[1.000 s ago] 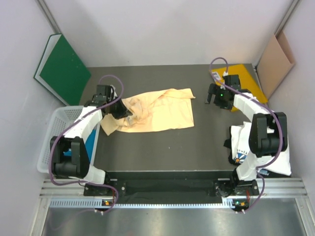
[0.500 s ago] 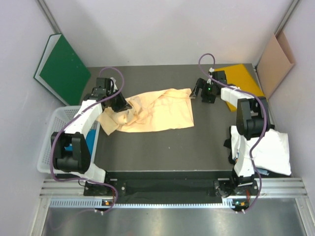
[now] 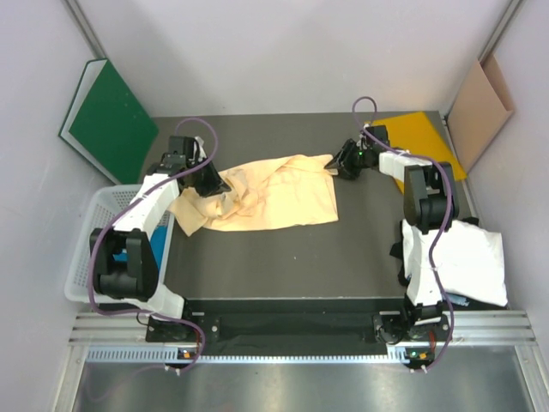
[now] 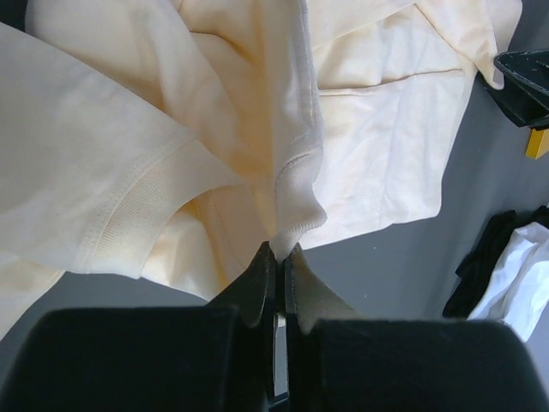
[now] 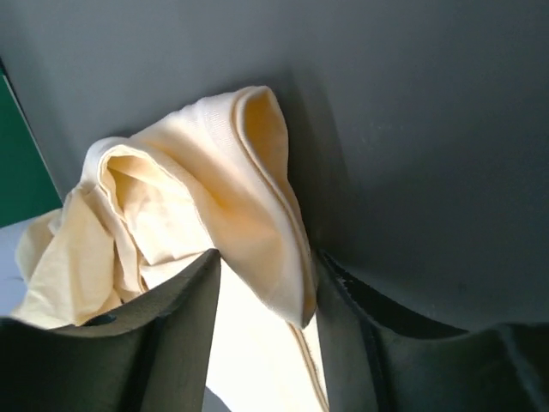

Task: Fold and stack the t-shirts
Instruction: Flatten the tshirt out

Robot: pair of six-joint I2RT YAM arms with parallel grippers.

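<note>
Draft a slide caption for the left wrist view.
Left gripper, jaws shut on a fold of the pale peach-yellow t-shirt lying rumpled on the dark table.

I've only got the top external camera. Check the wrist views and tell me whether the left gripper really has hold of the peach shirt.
Observer: It does. In the left wrist view the left gripper is shut on a hemmed fold of the peach shirt, with the cloth pinched right at the tip.
Operator: Now report the right one.
Observer: In the right wrist view the right gripper is open. A hemmed corner of the shirt sits in the gap and is not pinched.
Operator: Say whether that corner is lying flat.
Observer: It is not. That corner is bunched and folded over on itself.
</note>
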